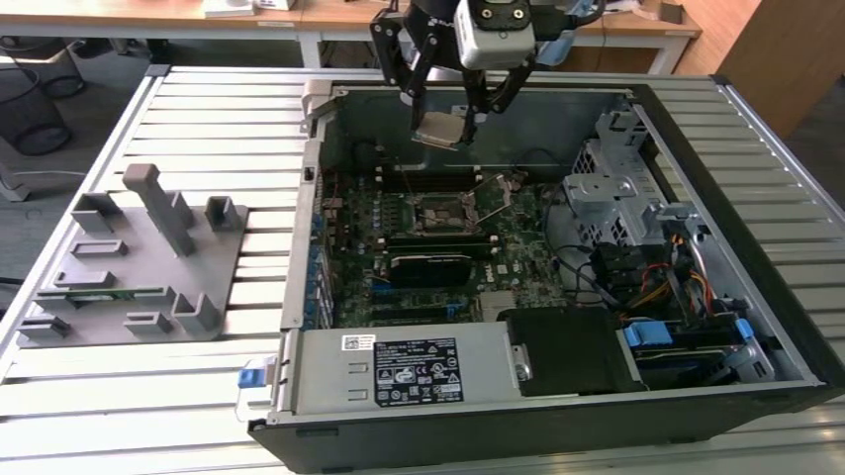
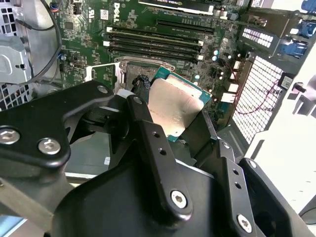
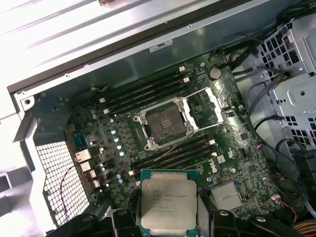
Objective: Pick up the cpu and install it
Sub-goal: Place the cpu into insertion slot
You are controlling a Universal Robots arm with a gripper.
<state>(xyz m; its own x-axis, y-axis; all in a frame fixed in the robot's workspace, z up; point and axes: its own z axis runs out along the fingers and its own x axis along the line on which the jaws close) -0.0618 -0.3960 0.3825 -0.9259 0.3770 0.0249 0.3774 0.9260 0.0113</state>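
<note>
The cpu [image 1: 440,130], a flat square chip with a silver top and green rim, hangs tilted above the back of the open computer case [image 1: 779,327]. My gripper [image 1: 442,125] is shut on it, one black finger on each side. In the second wrist view the cpu [image 2: 175,106] sits between the fingers [image 2: 144,126] of the gripper [image 2: 173,118]. In the first wrist view the cpu [image 3: 168,202] is in the gripper [image 3: 169,219]. Beyond it lies the bare socket [image 3: 165,122] with its metal latch frame [image 3: 215,98] swung open. The socket [image 1: 445,213] lies below and nearer than the cpu.
A black block [image 1: 429,267] sits on the motherboard just in front of the socket. The power supply [image 1: 396,371] fills the case front, and a drive cage [image 1: 614,188] and cables [image 1: 660,287] its right. A grey fixture [image 1: 133,262] holding a green stick [image 1: 106,292] lies at the exterior view's left.
</note>
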